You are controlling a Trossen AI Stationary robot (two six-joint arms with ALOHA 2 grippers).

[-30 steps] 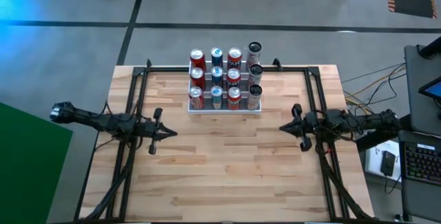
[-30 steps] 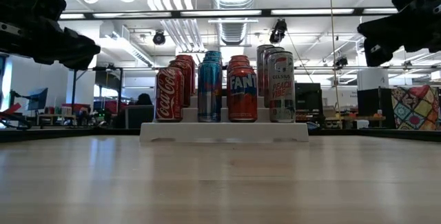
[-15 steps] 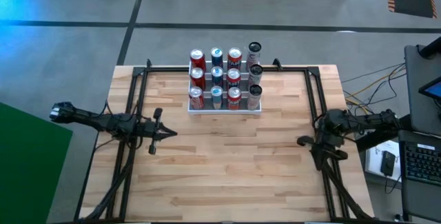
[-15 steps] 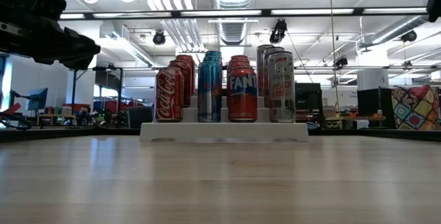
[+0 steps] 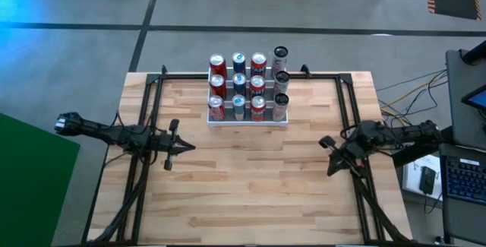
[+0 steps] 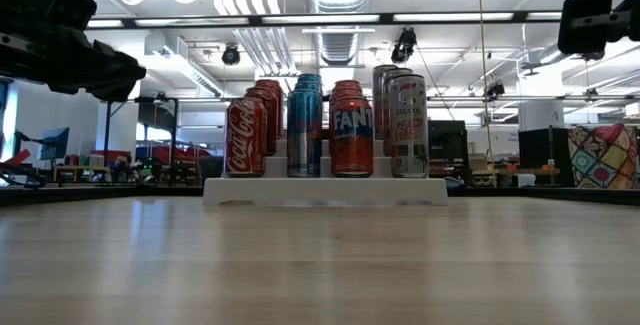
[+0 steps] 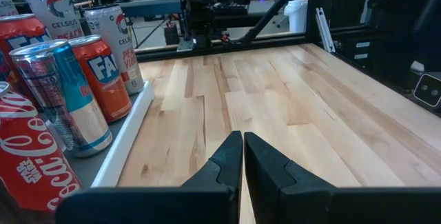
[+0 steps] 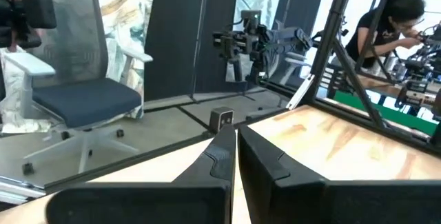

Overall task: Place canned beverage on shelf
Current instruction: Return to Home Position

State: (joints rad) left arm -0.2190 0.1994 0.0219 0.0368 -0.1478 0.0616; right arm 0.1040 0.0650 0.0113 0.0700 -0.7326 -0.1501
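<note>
Fingers of our left gripper sit pressed together, holding nothing, above the left side of the table. Our right gripper is likewise closed and empty by the right edge. Bare wood lies open between them. Farther back, well apart from both, the shelf stands at the far edge, cans filling its tiers.

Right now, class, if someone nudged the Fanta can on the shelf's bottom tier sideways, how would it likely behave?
The Fanta can is tall and narrow, standing upright, so it would probably tip rather than slide. Close neighbours, the blue can and the Celsius can, would likely catch it. Once down, its round body might roll off the shelf.
</note>
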